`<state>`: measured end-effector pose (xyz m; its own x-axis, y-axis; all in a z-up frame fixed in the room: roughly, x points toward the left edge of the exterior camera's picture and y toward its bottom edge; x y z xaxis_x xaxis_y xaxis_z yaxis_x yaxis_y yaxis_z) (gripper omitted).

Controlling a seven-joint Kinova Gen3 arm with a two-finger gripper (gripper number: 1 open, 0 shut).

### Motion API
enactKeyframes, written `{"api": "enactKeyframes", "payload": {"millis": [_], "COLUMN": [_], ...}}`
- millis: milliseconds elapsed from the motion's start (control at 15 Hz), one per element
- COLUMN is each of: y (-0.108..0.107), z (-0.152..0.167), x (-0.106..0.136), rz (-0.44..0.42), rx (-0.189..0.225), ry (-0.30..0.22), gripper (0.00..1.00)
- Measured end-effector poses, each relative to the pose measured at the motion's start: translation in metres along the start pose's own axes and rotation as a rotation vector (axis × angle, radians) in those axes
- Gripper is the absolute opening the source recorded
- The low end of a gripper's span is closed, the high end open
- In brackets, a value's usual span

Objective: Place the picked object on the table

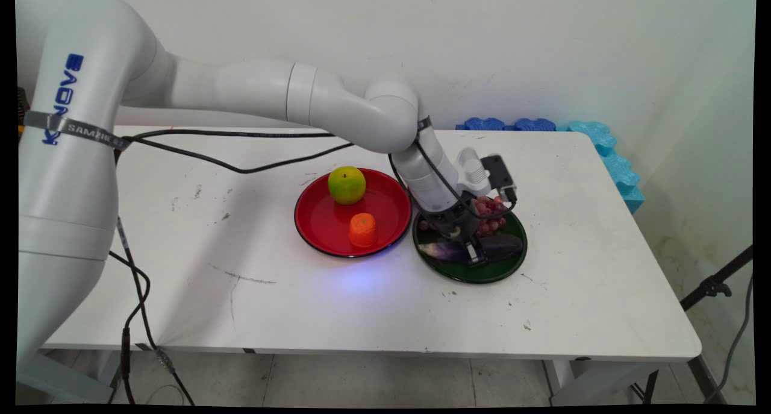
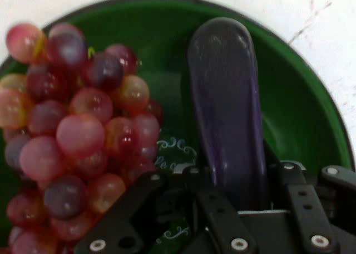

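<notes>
One long dark-purple glossy eggplant (image 2: 228, 98) lies in the round dark-green plate (image 2: 295, 115), its long axis running straight away from the black two-finger gripper (image 2: 236, 198), whose fingers are clenched around its near end. Just beside it on the same plate, touching or nearly so, sits a bunch of red grapes (image 2: 78, 137). The red round plate (image 1: 319, 221) alongside carries a green apple (image 1: 347, 184) and a small orange mandarin

A white table (image 1: 572, 317), scuffed, spreads beneath the pincer. Behind it, a pale wall (image 1: 482, 46); blue foam (image 1: 602, 143) at right; grey floor (image 1: 361, 381) below.
</notes>
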<state>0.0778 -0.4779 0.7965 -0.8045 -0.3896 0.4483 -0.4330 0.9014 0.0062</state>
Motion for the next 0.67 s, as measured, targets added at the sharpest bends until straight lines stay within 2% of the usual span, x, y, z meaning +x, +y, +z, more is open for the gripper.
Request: {"api": "enactKeyframes", "payload": {"millis": [200,400,667], "y": [0.001,0.006,0.016], "z": [-0.019,-0.057,-0.108], "x": [0.008,0.016,0.017], "rz": [0.026,0.072,0.084], "rx": [0.01,0.008,-0.007], "ry": [0.02,0.043,0.083], "gripper": [0.0,0.0,0.0]}}
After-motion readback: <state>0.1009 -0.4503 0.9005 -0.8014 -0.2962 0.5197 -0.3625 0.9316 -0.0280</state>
